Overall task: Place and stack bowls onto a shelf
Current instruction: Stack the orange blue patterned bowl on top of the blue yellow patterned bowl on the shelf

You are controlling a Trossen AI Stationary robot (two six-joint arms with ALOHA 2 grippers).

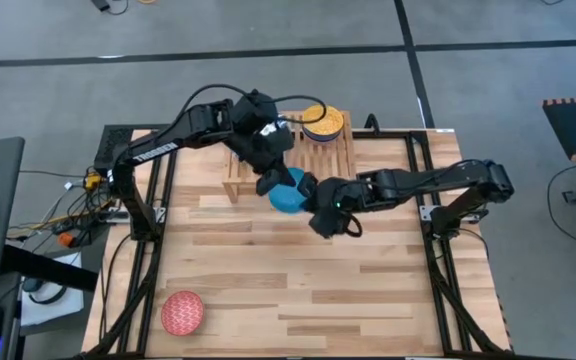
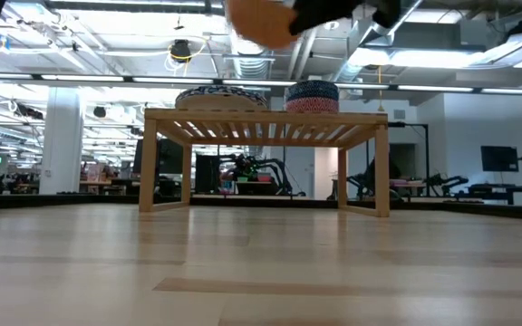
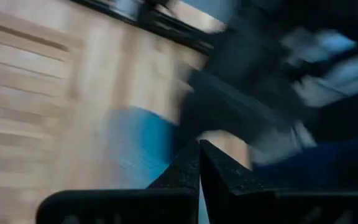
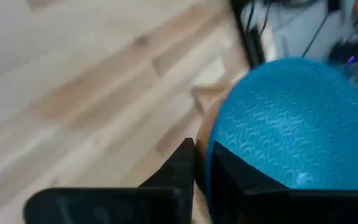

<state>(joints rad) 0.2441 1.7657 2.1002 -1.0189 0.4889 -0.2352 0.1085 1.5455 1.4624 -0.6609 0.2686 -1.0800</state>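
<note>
Bowls are the concern here, and the light blue bowl (image 1: pixel 287 194) is the one in hand: it is seen from above held off the surface (image 1: pixel 298 290) just in front of the shelf (image 1: pixel 293 150), between the two grippers. In the right wrist view the right gripper (image 4: pixel 201 163) is seen with its fingers pinched on the rim of this bowl (image 4: pixel 291 118), the blue inside filling the picture beside them. The left gripper (image 3: pixel 199 163) is seen with its fingers pressed together on nothing, close beside the same bowl. A stack with a yellow bowl (image 1: pixel 320 122) uppermost is seen on the shelf, and a red bowl (image 1: pixel 181 311) lies well apart, near the front left corner of the surface.

The bowl is judged stiff, light enough for a single pinch, probably glazed and therefore slippery, and liable to chip if dropped. A thin rim grip allows it to swing or slide out, so the wall is best taken deep between the fingers, with the bowl kept level. A handover to the left gripper is judged unlikely.
</note>
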